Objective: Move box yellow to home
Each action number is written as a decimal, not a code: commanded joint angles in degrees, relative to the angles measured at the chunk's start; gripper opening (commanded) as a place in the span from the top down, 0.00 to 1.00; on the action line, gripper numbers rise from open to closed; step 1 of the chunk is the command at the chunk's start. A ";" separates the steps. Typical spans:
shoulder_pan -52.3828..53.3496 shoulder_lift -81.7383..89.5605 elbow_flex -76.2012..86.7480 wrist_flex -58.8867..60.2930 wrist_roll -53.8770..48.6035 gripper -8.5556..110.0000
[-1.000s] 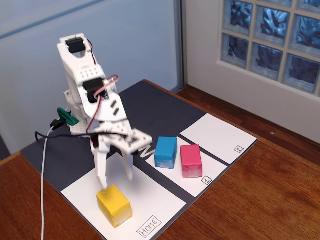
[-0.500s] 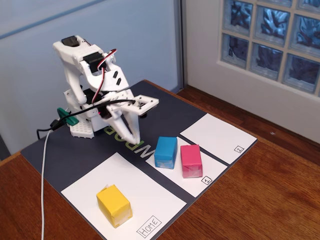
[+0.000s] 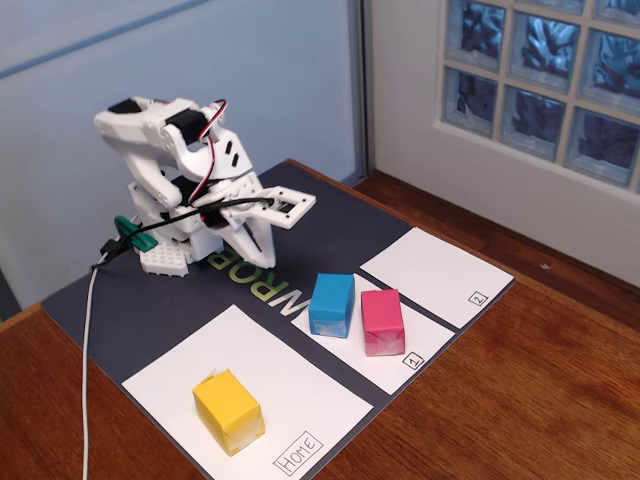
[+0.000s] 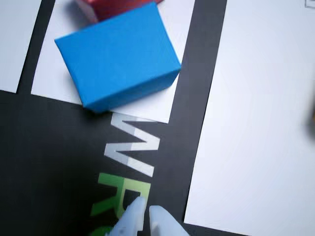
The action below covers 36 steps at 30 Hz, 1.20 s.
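1. While the brown wooden table (image 3: 560, 400) fills the lower part of the fixed view, a dark grey mat (image 3: 330, 215) with green and white lettering lies on it and carries everything else.
2. On that mat the largest white rectangular paper sheet, marked "Home" (image 3: 290, 385) at its near corner, lies at the lower left of the fixed view; in the wrist view it is the broad white area on the right (image 4: 261, 123).
3. Folded low over its base at the back left of the mat, the white five-joint robot arm (image 3: 170, 150) reaches forward over the lettering, with a white cable (image 3: 88, 350) trailing off toward the table edge.
4. Two smaller white sheets lie to the right in the fixed view: one marked "1" (image 3: 420, 345) and, beyond it, one marked "2" (image 3: 440, 275).
5. On the "1" sheet a blue cuboid block (image 3: 332, 304) stands just beside a pink cuboid block (image 3: 382, 321); the wrist view shows the blue one (image 4: 118, 54) with a red edge behind it.
6. Resting on the Home sheet, well apart from the arm, is the small bright yellow cuboid box (image 3: 228, 410) with whitish ends.
7. Above the lettering, the white two-finger gripper (image 3: 262, 268) points down with nothing in it; the wrist view (image 4: 142, 219) shows its tips nearly together with only a slim gap.
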 commanded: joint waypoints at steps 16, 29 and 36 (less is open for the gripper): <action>-1.67 21.09 18.72 8.17 -3.34 0.93; -4.31 24.61 18.72 18.28 8.26 0.93; -4.48 24.61 18.72 20.21 8.17 0.93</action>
